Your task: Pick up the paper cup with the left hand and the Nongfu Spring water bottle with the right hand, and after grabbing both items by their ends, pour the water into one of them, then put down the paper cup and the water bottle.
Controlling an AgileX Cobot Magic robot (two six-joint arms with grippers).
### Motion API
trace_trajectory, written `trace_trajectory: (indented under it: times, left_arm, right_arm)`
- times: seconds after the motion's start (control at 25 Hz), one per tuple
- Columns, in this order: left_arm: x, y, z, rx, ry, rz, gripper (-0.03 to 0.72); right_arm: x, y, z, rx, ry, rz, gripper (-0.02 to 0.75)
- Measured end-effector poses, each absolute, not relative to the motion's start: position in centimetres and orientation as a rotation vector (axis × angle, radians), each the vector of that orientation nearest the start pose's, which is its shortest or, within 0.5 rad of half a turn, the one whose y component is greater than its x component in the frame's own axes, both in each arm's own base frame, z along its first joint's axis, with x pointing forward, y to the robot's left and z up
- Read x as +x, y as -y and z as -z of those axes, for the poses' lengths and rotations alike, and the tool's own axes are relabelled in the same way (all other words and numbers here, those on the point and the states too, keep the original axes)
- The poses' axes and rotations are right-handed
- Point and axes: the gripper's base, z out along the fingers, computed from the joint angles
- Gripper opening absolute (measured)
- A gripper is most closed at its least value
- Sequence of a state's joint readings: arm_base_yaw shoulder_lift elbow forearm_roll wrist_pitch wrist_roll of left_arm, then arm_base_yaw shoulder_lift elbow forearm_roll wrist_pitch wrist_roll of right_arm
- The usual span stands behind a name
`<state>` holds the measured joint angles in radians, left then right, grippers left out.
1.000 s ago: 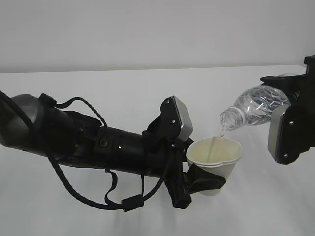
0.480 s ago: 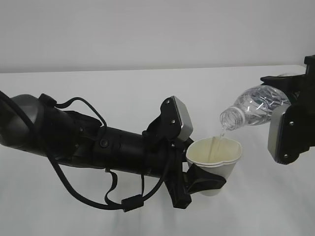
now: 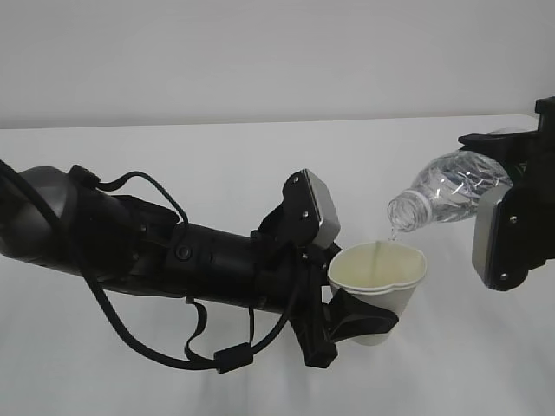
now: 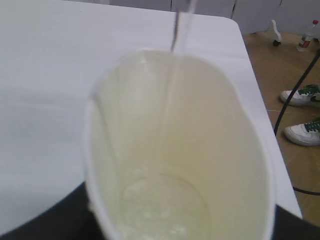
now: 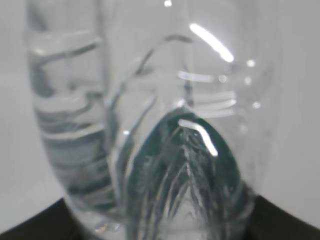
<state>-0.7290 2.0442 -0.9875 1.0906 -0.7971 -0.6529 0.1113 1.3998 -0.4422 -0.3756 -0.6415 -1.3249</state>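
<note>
Overhead, the right hand (image 3: 512,221) gripped the Nongfu Spring water bottle (image 3: 451,189) by its base, tilted neck-down just above the paper cup (image 3: 378,286). A thin stream of water (image 4: 176,65) fell from the mouth into the cup, pooling at its bottom. The left hand (image 3: 342,316) clamped the cup's lower part, holding it upright above the white table (image 3: 217,165), its rim pinched slightly out of round.

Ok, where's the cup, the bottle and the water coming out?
cup (image 3: 378,279): exterior view, cream inside wall.
bottle (image 3: 451,192): exterior view, clear ribbed body.
water (image 4: 180,30): left wrist view, falling stream above the rim.
</note>
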Motion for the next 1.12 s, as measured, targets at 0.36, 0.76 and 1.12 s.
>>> trace_trajectory:
  times: [0.36,0.76,1.12]
  left_arm:
    - [24.79,29.87,-12.69,1.373,-1.611,0.99,0.391]
    - [24.79,29.87,-12.69,1.373,-1.611,0.99,0.391]
    - [24.79,29.87,-12.69,1.373,-1.611,0.99,0.39]
  right_arm:
    - [25.03,-4.82,-20.73,-1.567,-1.1,0.856,0.386]
    - [25.03,-4.83,-20.73,-1.568,-1.098,0.856,0.386]
    - [25.03,-4.83,-20.73,-1.57,-1.097,0.857,0.386]
